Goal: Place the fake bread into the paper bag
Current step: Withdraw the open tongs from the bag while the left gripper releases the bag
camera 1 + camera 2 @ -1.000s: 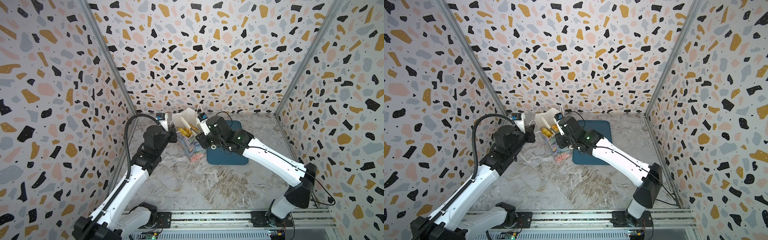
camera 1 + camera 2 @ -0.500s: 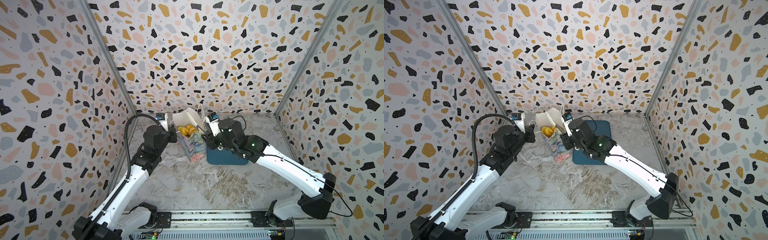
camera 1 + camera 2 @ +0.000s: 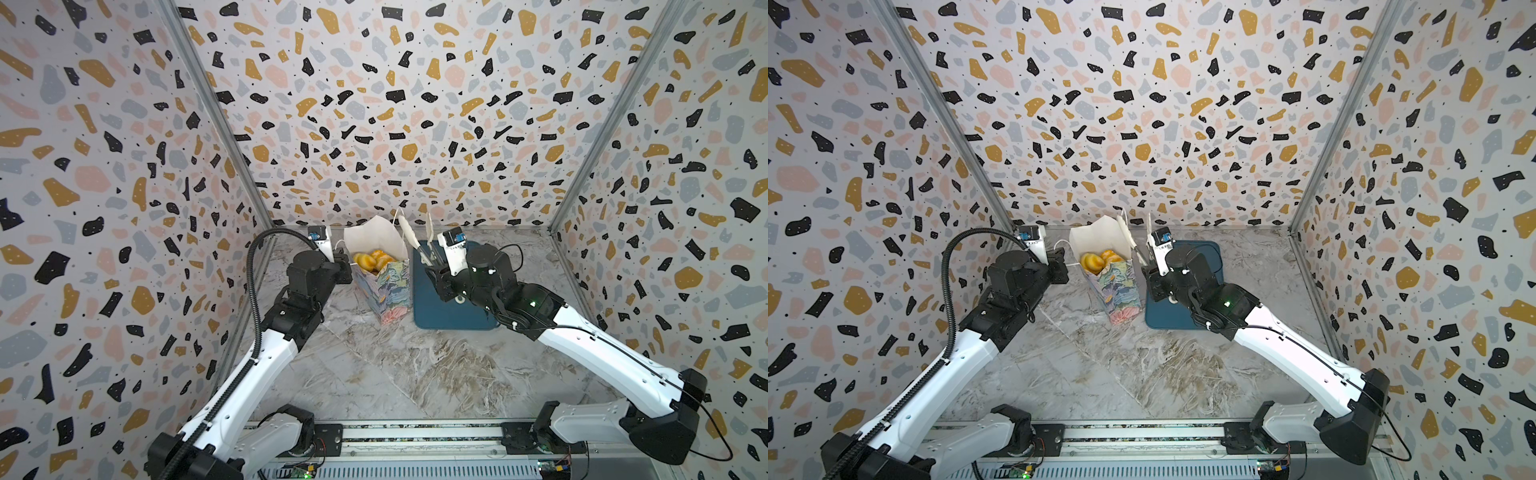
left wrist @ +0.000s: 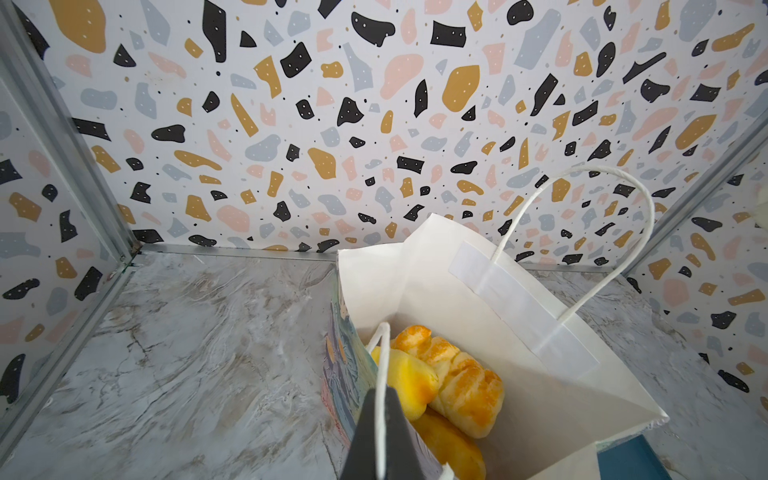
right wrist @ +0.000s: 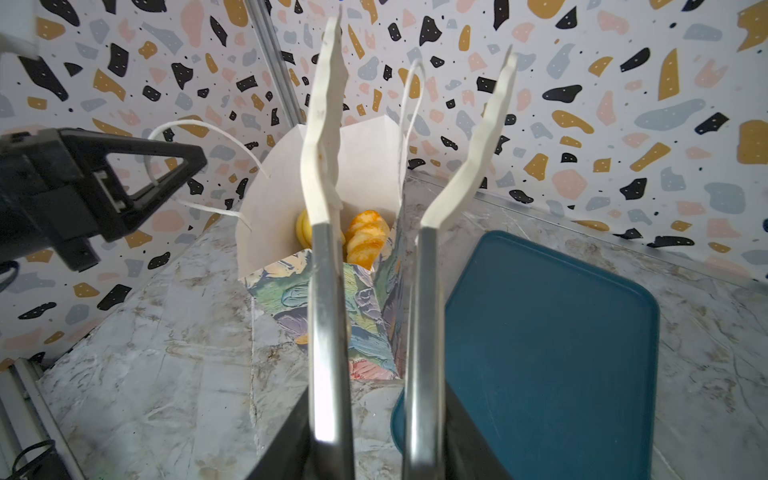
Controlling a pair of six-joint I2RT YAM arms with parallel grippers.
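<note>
Now withdrawn: right gripper [image 3: 437, 274], clamped on metal tongs [image 5: 328, 291], has pulled back from over the paper bag [image 3: 390, 291] to above the dark-blue tray [image 5: 552, 353]; tong tips spread and empty, so the last piece is judged delivered. Inside the bag, below and ahead of the tong tips, lies the fake bread [image 4: 457, 382], golden rolls. Opposite, the left gripper [image 5: 178, 170] is closed on the bag's white cord handle [image 4: 380, 374], directly beside the bread.

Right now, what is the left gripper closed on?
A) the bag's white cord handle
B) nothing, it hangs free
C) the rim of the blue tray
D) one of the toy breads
A: in the left wrist view the white cord handle of the paper bag runs down into the shut left gripper, while the fake bread lies loose inside the bag.
</note>
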